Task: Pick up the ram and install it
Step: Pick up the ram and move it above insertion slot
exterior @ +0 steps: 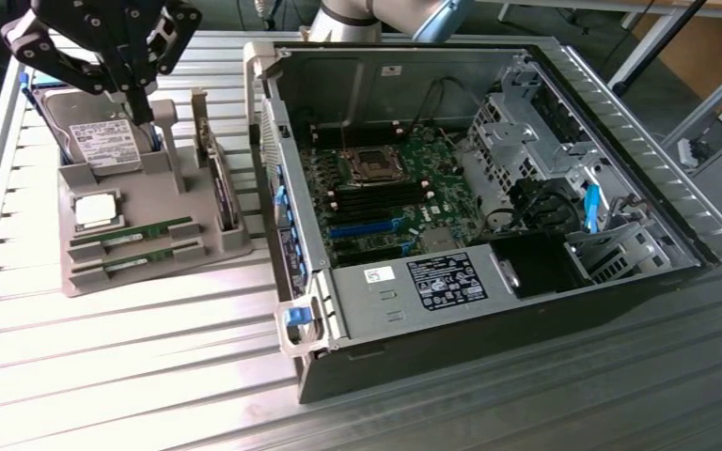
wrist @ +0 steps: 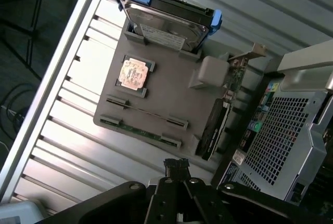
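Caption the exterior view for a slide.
Closed hand hangs over the grey tray where two ram sticks sit, beside the open computer case.

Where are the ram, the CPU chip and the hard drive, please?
ram (exterior: pixel 135 232): exterior view, green edge of one stick.
CPU chip (exterior: pixel 95 209): exterior view, top face.
hard drive (exterior: pixel 102 143): exterior view, white label.

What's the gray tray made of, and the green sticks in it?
The tray looks like matte gray plastic: dull, with molded slots. The ram looks like green circuit board, maybe fiberglass, thin and flat with a pale label.
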